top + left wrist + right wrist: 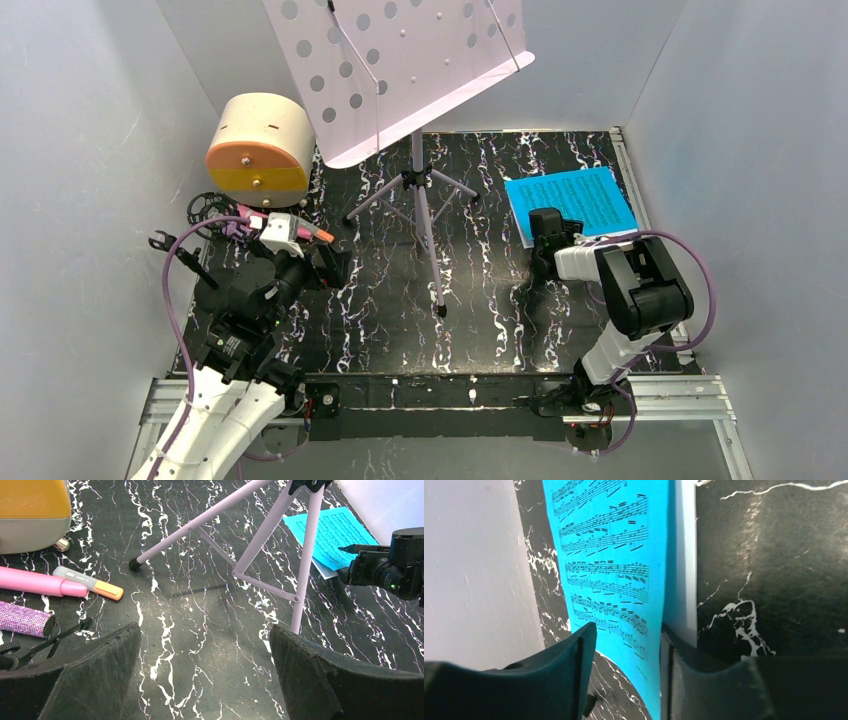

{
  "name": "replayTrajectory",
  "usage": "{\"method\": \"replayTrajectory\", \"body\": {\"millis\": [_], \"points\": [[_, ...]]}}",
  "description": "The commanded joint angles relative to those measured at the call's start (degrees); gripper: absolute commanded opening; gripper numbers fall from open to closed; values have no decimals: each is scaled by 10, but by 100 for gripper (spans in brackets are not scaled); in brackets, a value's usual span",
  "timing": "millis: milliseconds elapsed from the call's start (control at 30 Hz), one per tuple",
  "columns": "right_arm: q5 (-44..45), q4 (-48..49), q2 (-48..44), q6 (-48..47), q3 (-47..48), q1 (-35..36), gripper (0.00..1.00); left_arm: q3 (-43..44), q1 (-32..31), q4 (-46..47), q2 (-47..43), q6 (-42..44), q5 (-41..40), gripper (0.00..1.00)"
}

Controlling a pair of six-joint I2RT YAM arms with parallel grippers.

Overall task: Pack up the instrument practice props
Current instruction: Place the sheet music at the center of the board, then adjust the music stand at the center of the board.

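Observation:
The lilac perforated music stand [400, 60] stands on its tripod mid-table, and one leg [305, 555] passes just beyond my left gripper [205, 630]. That gripper is open and empty over bare table. To its left lie the pink microphone [40, 582] and a glittery purple mic [25, 619]. The blue sheet music [575, 200] lies at the back right on a white sheet [684, 555]. Its near edge curls up between the fingers of my right gripper [629, 630]. The jaws stand apart; the paper lies against the right finger only.
A cream drum-shaped case [260, 145] with an orange face sits at the back left. A grey highlighter [90, 584] with an orange cap lies by the pink microphone. Black mount parts [30, 652] lie near my left finger. Grey walls close in on both sides.

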Motion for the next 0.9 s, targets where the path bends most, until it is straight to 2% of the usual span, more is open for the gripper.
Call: {"method": "replayTrajectory", "body": {"millis": [0,100,267,500,633,700,867], "points": [[32,-74,-34,11,19,22,61,-7,5,0,2,-3,4,98],[34,-121,-51,11,25,30,71,-8,6,0,1,-4,5,98],[23,-207,-84,9,26,43,80,-8,7,0,3,-4,7,98],[-20,-219,-163,-54,-25,47,85,-8,8,1,15,-4,16,98],[-53,-159,-222,-166,-70,47,85,-8,11,3,25,-4,22,99],[-82,-87,-254,-273,-94,47,85,-8,13,2,30,-4,28,98],[-254,52,-287,-530,-119,47,85,-8,18,6,43,-2,43,98]]}}
